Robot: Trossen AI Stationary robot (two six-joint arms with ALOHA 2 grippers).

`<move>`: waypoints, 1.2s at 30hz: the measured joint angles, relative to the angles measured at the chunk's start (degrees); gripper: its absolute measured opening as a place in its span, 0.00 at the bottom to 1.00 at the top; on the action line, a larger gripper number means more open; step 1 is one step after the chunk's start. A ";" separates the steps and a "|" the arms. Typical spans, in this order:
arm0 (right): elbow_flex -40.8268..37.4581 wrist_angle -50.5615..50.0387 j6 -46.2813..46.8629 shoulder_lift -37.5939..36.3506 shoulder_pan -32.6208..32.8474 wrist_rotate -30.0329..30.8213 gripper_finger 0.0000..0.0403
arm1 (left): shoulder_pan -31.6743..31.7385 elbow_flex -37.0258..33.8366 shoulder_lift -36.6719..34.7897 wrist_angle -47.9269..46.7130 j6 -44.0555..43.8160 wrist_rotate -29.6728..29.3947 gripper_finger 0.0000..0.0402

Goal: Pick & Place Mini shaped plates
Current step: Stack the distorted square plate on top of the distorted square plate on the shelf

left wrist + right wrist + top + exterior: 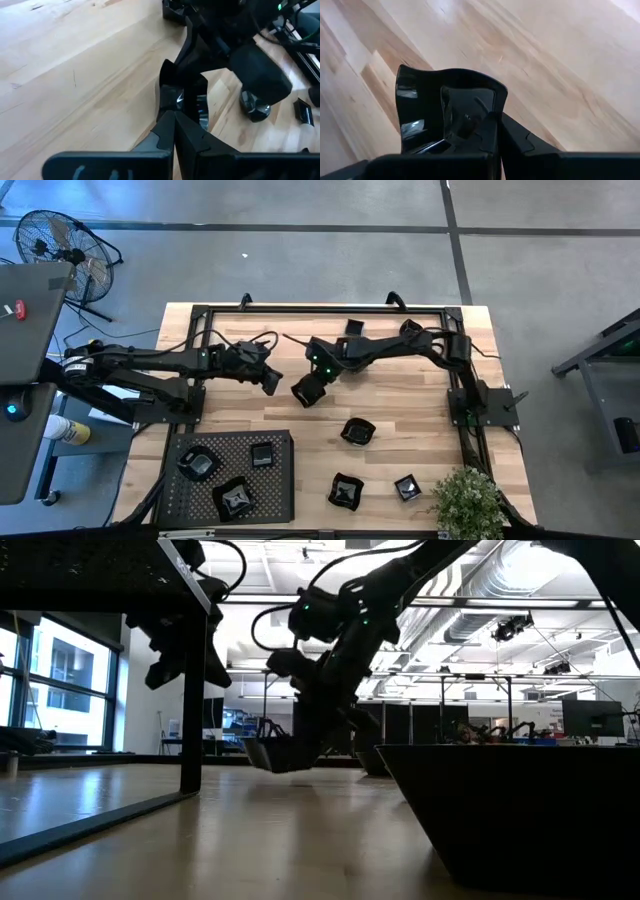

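From above, the right gripper (312,387) hangs over the middle of the pale wooden worktop (400,395), its fingers pinched on the rim of a small glossy black square dish (307,391), while the left gripper (268,379) sits just beside it with nothing in it; three more small black dishes (357,432) lie loose on the wood toward the near right and one at the far edge, and the large black perforated rectangular tray (275,485) at the near left already carries three. At table height the held dish (278,753) hangs clear of the boards beneath the right arm. The left wrist camera shows that arm's own fingers (165,131) pressed together, gripping nothing, with the carried dish (172,95) just ahead. The right wrist camera shows the dish (447,110) clamped by one wall, tilted, bare wood behind it. To do this carry well, I judge the arm should keep the dish steady (the grip is on a thin, slick rim, so it could swing), lower it flat to the bare wood in the middle, and release it there for the left gripper to pick up.
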 joint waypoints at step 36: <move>-40.78 19.75 -8.92 -52.07 1.69 10.10 0.02 | 3.42 27.05 27.79 -20.16 8.56 2.34 0.16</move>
